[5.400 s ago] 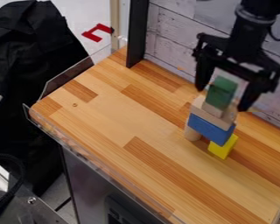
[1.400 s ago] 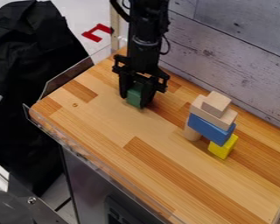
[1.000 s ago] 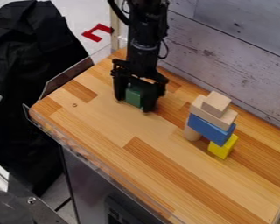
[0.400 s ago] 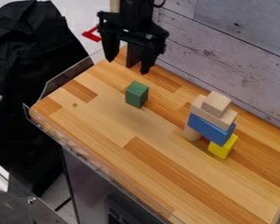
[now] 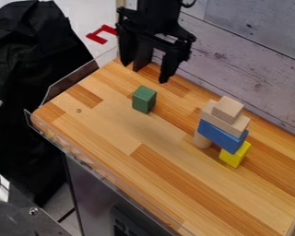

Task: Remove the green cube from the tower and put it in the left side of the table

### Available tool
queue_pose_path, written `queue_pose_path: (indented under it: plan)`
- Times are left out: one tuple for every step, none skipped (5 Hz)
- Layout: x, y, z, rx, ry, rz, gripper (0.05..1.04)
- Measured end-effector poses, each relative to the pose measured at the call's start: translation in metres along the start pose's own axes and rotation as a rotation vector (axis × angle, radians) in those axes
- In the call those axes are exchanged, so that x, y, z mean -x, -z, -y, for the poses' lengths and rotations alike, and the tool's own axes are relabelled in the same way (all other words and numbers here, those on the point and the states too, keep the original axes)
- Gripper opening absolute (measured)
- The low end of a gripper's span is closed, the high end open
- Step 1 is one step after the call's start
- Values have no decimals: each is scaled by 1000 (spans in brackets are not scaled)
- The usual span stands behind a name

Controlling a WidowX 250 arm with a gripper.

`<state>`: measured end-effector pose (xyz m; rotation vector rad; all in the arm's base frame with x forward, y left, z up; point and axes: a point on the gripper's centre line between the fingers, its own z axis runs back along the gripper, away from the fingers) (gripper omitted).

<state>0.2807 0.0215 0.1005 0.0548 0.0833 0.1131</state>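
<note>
From my remote seat I have the black arm (image 5: 157, 16) reaching in at the far side, its tool (image 5: 144, 73) hanging down empty, two fingers spread wide, the right fingertip lower in my view.

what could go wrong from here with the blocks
The tower is the main risk: the blue block rests on two separate supports, the yellow cube and the round wooden block, so a bump from the gripper could topple it.

The small wooden cube sits loose on top and might slide off first.

The green block stands upright, so a low pass of the open fingers could tip it.
</note>
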Motion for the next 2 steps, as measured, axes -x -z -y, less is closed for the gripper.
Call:
queue_pose_path:
  plan:
    - [3,0,13,27,37,-15,1000]
    - [5,0,17,32,46,-24,999]
